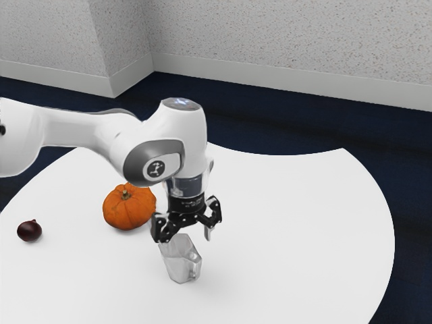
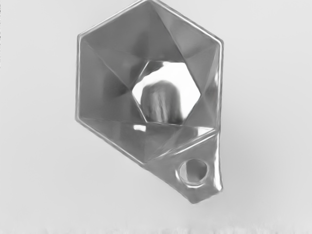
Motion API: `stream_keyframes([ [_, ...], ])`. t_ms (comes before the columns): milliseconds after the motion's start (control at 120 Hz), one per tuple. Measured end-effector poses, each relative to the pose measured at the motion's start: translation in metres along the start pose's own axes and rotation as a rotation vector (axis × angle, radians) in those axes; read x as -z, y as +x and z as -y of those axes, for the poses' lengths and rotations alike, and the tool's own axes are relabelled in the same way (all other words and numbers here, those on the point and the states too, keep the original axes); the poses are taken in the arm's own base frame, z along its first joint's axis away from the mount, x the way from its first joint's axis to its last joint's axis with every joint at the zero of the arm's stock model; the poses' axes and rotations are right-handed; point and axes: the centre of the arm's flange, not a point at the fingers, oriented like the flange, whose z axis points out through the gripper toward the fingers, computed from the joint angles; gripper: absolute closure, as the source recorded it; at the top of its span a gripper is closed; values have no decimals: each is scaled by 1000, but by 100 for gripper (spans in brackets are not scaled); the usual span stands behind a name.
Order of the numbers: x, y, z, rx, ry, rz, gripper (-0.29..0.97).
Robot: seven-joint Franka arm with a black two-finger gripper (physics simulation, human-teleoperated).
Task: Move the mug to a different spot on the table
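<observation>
One metal mug (image 1: 181, 262) near the pumpkin (image 1: 128, 206): rigid, slick, probably light. My jaws hang spread over its rim; I'd pinch one faceted wall.

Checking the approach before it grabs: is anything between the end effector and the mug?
Nothing visible does. The end effector hangs directly over the mug, open, and the wrist view looks straight into it. The pumpkin sits aside, toward the exterior view's left.

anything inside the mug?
Wrist view looks straight in: mug holds nothing, just faceted walls and a shiny base. In the exterior view the claw partly hides its mouth.
</observation>
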Motion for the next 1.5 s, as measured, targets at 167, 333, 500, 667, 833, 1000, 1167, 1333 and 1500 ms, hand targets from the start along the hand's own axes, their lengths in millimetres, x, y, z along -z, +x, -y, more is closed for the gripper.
stream_keyframes([
  [167, -18, -38, -2, 52, 12, 18, 0],
  [333, -43, -47, -16, 120, 9, 28, 0],
  [500, -51, 21, -12, 318, -16, 47, 0],
  [667, -68, 10, -19, 353, -11, 48, 0],
  [833, -83, 26, -22, 445, -14, 80, 10],
  [1000, -92, 29, -26, 506, -27, 108, 22],
  [1167, -96, 37, -26, 552, -35, 117, 30],
  [1333, -97, 40, -26, 577, -37, 118, 37],
  [1500, -99, 39, -24, 592, -35, 118, 43],
])
